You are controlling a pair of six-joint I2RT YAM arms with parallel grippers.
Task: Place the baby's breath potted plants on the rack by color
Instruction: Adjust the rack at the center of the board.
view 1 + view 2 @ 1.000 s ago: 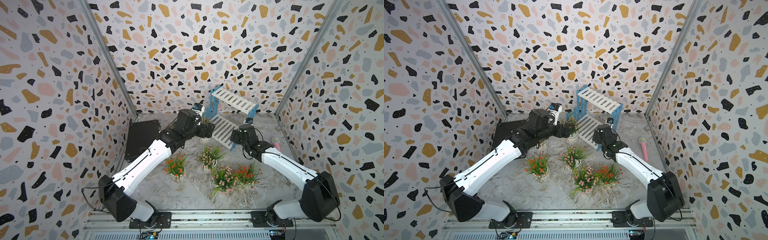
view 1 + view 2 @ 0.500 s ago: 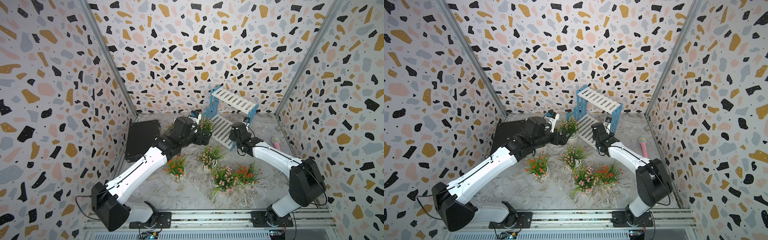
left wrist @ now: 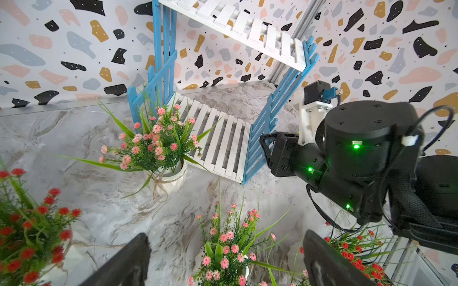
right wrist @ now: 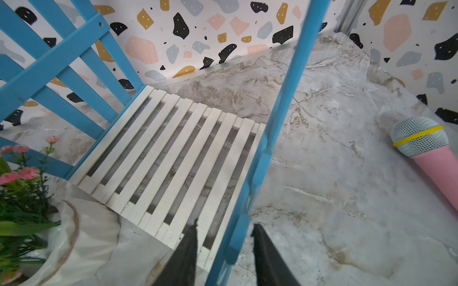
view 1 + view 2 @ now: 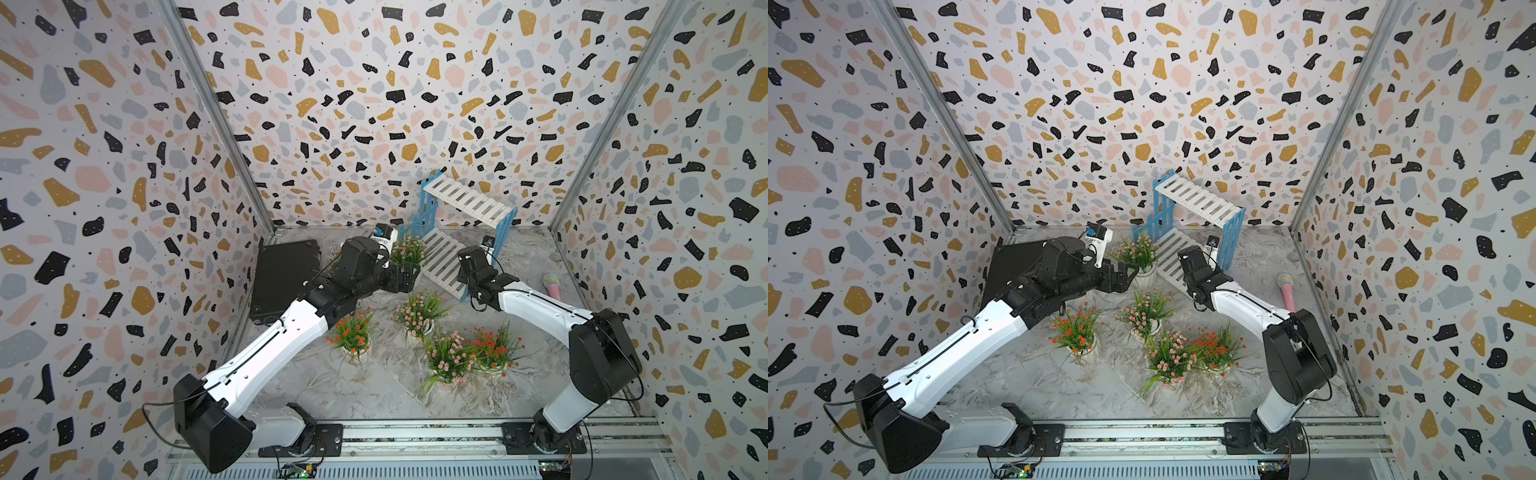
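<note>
The rack [image 5: 469, 201] with white slats and blue fence sides stands at the back; its lower shelf [image 4: 173, 158] is bare. My right gripper [image 5: 464, 261] [image 4: 224, 230] is closing around the rack's right blue side frame [image 4: 272, 128] at its front corner. Several baby's breath potted plants stand on the table. One pink plant [image 5: 409, 249] [image 3: 153, 146] is beside the rack's left frame, and pink ones are at the middle [image 5: 419, 309] and front [image 5: 451, 359]. Red ones are at left [image 5: 353, 332] and right [image 5: 496, 347]. My left gripper [image 5: 405, 276] [image 3: 226, 235] is open, holding nothing, just short of the plant by the rack.
A black flat case [image 5: 284, 278] lies against the left wall behind my left arm. A pink toy microphone [image 5: 552, 284] [image 4: 431, 153] lies by the right wall. Patterned walls close the table in on three sides.
My right gripper has moved in to the rack's right side frame and its jaws are closing around it. The left gripper has stayed open and drawn back a little from the pink plant.
</note>
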